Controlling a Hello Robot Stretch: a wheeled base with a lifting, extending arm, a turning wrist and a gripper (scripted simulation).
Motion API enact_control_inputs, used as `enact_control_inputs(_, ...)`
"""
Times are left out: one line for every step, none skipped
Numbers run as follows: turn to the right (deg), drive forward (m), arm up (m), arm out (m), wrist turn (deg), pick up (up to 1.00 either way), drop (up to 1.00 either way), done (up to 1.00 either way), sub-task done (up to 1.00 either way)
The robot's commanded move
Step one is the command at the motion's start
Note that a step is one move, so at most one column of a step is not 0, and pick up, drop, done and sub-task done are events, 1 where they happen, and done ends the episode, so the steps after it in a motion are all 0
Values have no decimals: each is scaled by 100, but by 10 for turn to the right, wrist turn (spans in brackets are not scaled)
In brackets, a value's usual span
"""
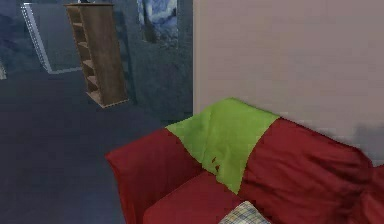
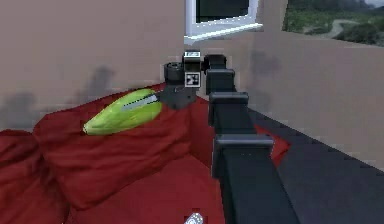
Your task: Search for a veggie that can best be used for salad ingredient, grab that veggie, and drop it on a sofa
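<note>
We see the green-yellow veggie [image 2: 122, 113] at the far end of the pincer [image 2: 153, 100], over the red sofa [image 2: 110, 165]. We cannot tell whether the pincer holds it or how wide its fingers stand. We judge the veggie to be light, smooth and easily bruised, best taken around its middle. The arm side view gives us the arm [image 2: 240, 150] and a window [image 2: 225, 15]. The forward view adds a green throw [image 1: 230, 135] on the sofa back and a far bookshelf [image 1: 97, 50] on the left.
</note>
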Motion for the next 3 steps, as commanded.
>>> enact_control_inputs(0,0,0,0,-450,0,0,0,0)
enact_control_inputs(0,0,-34,0,0,0,0,0,0)
enact_control_inputs(0,0,-32,0,0,0,0,0,0)
